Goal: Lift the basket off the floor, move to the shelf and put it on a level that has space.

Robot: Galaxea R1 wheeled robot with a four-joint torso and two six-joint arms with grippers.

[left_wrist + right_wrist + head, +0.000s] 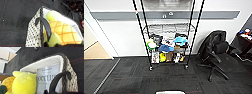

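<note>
Three tiers are seen on the black wire shelf (167, 37), which stands against the white wall (121, 37) on the dark grey carpet floor (134, 77); its lower tiers are crowded with coloured items, and the top level in view is seen as a wire grid. A black office chair (215, 51) is placed to its right. The woven basket (33, 32) is seen above the carpet in both wrist views, with its dark handles (45, 26) arched up. A yellow plush toy (23, 83) and a white Oculus box (48, 77) are held inside it. Whether either hand is closed cannot be told.
</note>
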